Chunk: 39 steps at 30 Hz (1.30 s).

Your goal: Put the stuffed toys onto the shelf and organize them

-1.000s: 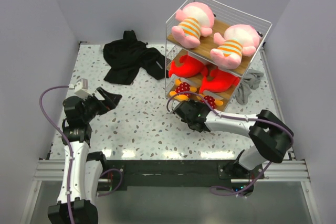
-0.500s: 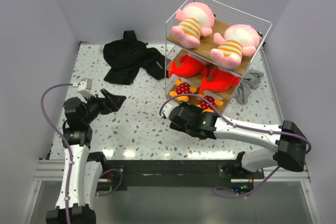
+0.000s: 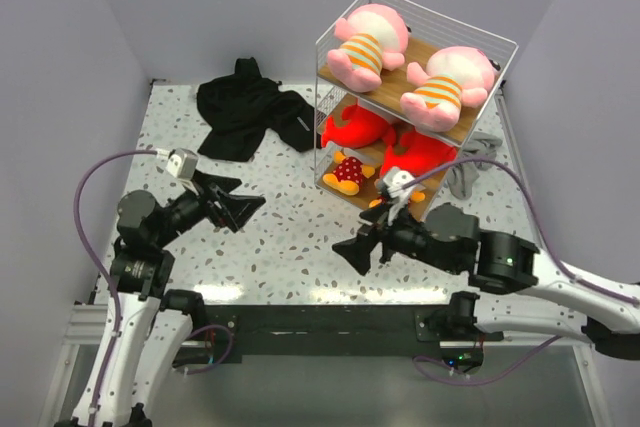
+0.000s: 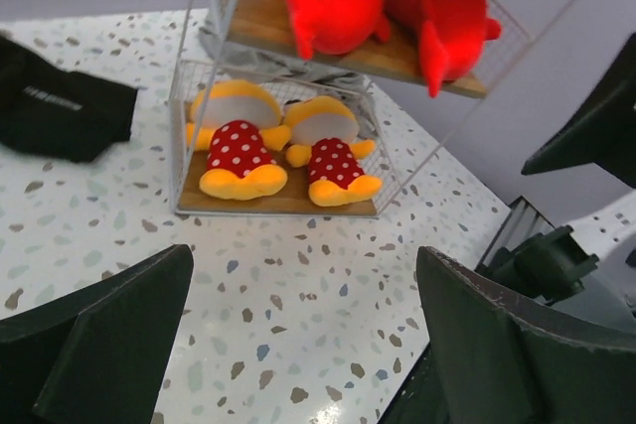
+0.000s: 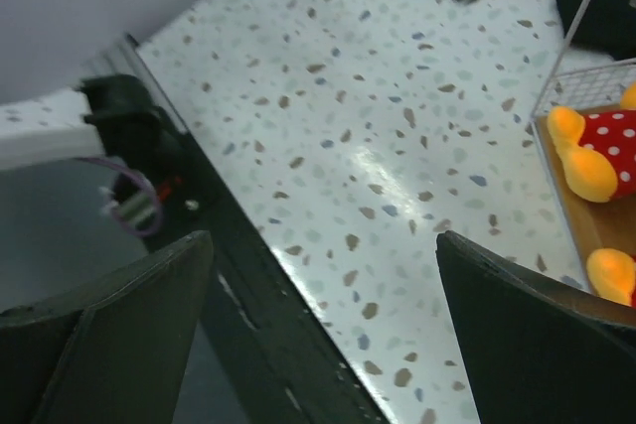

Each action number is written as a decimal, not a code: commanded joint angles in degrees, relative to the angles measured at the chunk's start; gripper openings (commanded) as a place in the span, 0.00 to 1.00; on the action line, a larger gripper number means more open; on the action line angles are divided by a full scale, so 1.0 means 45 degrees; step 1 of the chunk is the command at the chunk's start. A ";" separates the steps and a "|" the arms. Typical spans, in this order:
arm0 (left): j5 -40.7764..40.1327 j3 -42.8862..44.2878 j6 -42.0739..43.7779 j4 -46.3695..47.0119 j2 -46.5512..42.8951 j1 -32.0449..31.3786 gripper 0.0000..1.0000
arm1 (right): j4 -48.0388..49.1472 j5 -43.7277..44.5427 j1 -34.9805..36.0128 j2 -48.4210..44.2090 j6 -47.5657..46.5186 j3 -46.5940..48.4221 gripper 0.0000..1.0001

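The white wire shelf stands at the back right. Two pink toys lie on its top board. Two red toys lie on the middle board. The two orange-yellow toys lie side by side on the bottom board. From above, only one of them shows fully. My left gripper is open and empty over the table's left middle, facing the shelf. My right gripper is open and empty over the table, in front of the shelf.
A black garment lies at the back left and also shows in the left wrist view. A grey cloth lies right of the shelf. A black rail runs along the near table edge. Walls close three sides.
My right gripper has risen and drawn back from the shelf's bottom board and turned left. My left gripper has moved right, toward the shelf.
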 commanded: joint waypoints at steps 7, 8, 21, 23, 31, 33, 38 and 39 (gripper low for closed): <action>0.2501 0.0534 -0.0266 0.1416 -0.1017 -0.0220 1.00 | 0.0859 0.1276 0.0009 -0.3701 0.3817 -0.1297 0.99; 0.2422 0.0476 -0.0264 0.1397 -0.1037 -0.0220 1.00 | 0.0821 0.1454 0.0009 -0.3877 0.3799 -0.1337 0.99; 0.2363 0.0417 -0.0577 0.1709 -0.0822 -0.0220 1.00 | 0.0352 0.3174 0.0009 -0.4543 0.2978 -0.1103 0.99; 0.2363 0.0397 -0.0596 0.1709 -0.0841 -0.0220 1.00 | 0.0371 0.3116 0.0009 -0.4484 0.2939 -0.1025 0.99; 0.2149 0.0417 -0.0713 0.1670 -0.1134 -0.0220 1.00 | 0.0313 0.3135 0.0008 -0.4562 0.2841 -0.0946 0.99; 0.2128 0.0417 -0.0752 0.1670 -0.1154 -0.0220 1.00 | 0.0371 0.3077 0.0009 -0.4581 0.2880 -0.0985 0.99; 0.2128 0.0455 -0.0811 0.1592 -0.1271 -0.0220 1.00 | 0.0274 0.3076 0.0008 -0.4562 0.2900 -0.1005 0.99; 0.2070 0.0456 -0.0811 0.1553 -0.1349 -0.0220 1.00 | 0.0177 0.3096 0.0009 -0.4562 0.2900 -0.1005 0.99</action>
